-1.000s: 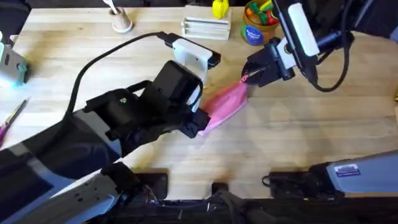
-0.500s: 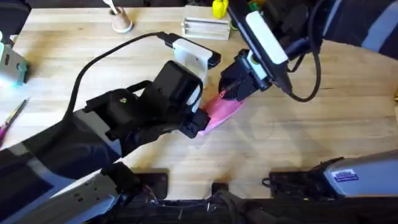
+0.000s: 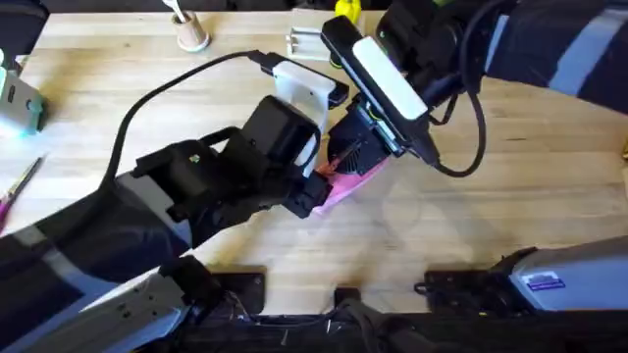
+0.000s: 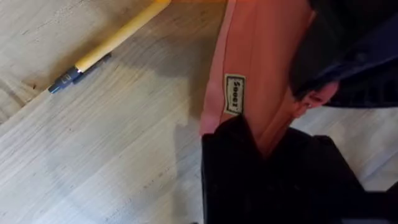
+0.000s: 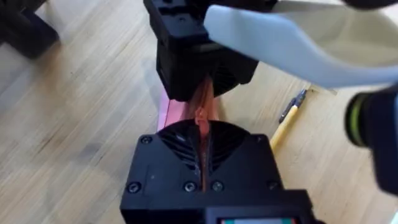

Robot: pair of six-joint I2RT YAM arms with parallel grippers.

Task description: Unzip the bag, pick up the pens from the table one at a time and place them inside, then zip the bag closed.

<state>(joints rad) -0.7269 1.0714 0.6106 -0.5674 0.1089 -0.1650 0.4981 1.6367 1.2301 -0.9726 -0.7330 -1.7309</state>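
The left gripper (image 4: 261, 155) clamps one end of the soft pink fabric pouch (image 3: 353, 175) on the light-wood table (image 3: 471, 216), apparently anchoring it, while the right gripper (image 5: 202, 155) pinches its zipper line, a yellow-barrelled pen (image 4: 109, 46) lying beside.

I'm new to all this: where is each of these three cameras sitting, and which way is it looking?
Overhead: fixed above the table, over the arm bases, looking down and forward; both arms meet at the pink bag.
Left wrist: rides on the left arm, looking down along the left gripper, which pinches the bag; a pen lies beside it.
Right wrist: rides on the right arm, looking over the right gripper along the bag's ridge at the left arm's gripper.
Shared: both wrist views show the bag and the pen.
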